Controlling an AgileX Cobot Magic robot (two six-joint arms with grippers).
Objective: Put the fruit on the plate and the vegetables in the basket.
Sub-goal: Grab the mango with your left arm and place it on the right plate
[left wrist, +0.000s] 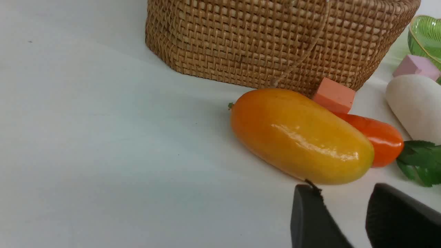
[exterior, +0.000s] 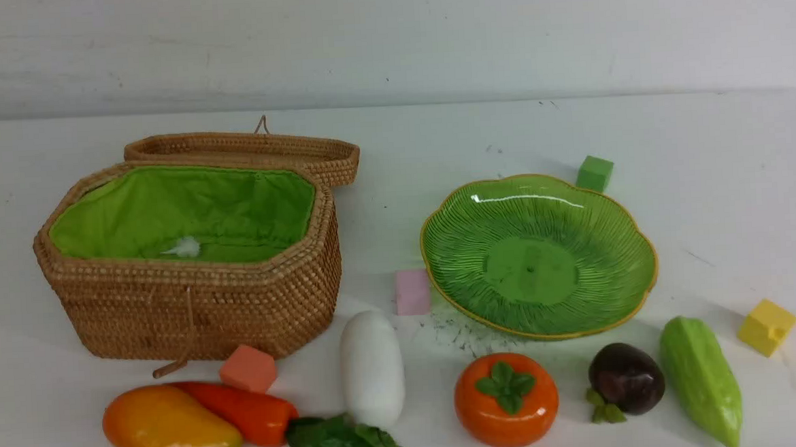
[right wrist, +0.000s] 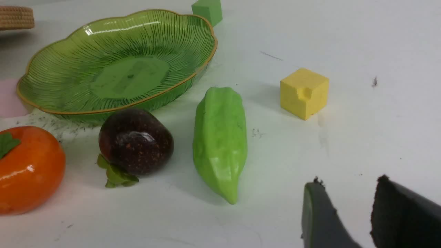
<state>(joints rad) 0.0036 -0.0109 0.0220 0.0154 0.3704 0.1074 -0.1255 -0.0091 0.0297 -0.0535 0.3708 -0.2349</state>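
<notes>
The wicker basket (exterior: 198, 309) stands open at the left, and the green plate (exterior: 645, 265) lies bare at the right. Along the front lie the mango (exterior: 170, 433), carrot (exterior: 251, 412), radish (exterior: 371, 368), persimmon (exterior: 506, 398), mangosteen (exterior: 625, 378) and bitter gourd (exterior: 700, 378). My left gripper (left wrist: 344, 193) shows only in its wrist view. It is open and holds nothing, with its tips just short of the mango (left wrist: 299, 136). My right gripper (right wrist: 348, 184) is open over bare table, apart from the bitter gourd (right wrist: 220, 141) and mangosteen (right wrist: 136, 141).
The basket's lid (exterior: 244, 146) lies folded back behind it, and a white tuft (exterior: 182, 247) rests on the lining. Small cubes sit about: salmon (exterior: 247, 369) against the carrot, pink (exterior: 412, 292) by the plate, green (exterior: 594, 173) behind it, yellow (exterior: 766, 327) at the far right.
</notes>
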